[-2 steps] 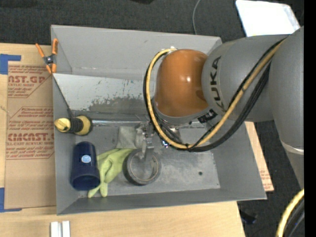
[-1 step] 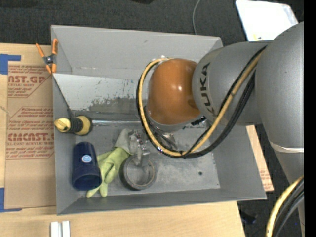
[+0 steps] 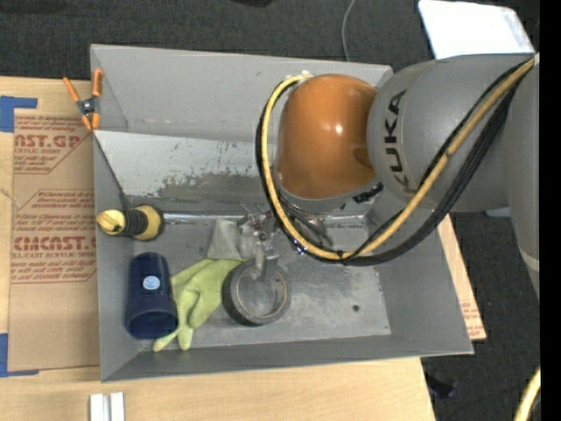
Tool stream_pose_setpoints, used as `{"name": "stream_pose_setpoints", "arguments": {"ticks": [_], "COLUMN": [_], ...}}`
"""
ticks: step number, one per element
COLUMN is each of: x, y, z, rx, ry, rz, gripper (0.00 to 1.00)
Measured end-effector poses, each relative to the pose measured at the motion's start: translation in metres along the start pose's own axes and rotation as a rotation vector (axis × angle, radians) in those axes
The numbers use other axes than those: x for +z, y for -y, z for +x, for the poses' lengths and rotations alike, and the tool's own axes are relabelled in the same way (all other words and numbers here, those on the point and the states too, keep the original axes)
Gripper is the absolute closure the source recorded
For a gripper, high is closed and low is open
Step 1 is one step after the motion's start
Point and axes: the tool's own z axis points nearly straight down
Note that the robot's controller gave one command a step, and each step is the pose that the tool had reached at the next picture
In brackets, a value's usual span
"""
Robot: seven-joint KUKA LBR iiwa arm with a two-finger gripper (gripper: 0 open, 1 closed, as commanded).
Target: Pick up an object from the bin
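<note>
The right half of the grey bin (image 3: 175,86) has a bare floor up to its sloping wall. The left front corner is crowded: a dark blue cup (image 3: 147,295) lies on its side by the left wall, with a yellow-handled screwdriver (image 3: 131,223) behind it and a yellow-green cloth (image 3: 200,289) beside it. The claw (image 3: 259,257) hangs over the rear rim of a dark ring (image 3: 231,301), which touches the cloth. I cannot tell whether the claw is open or clenched, or whether it touches the ring.
</note>
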Motion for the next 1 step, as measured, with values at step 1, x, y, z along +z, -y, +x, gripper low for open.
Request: {"name": "stream_pose_setpoints", "arguments": {"ticks": [1], "x": [-0.0366], "y": [-0.0059], "z": [0.0009], "rx": [-0.007], "ry": [0.008], "rz": [0.001], "gripper": [1.00]}}
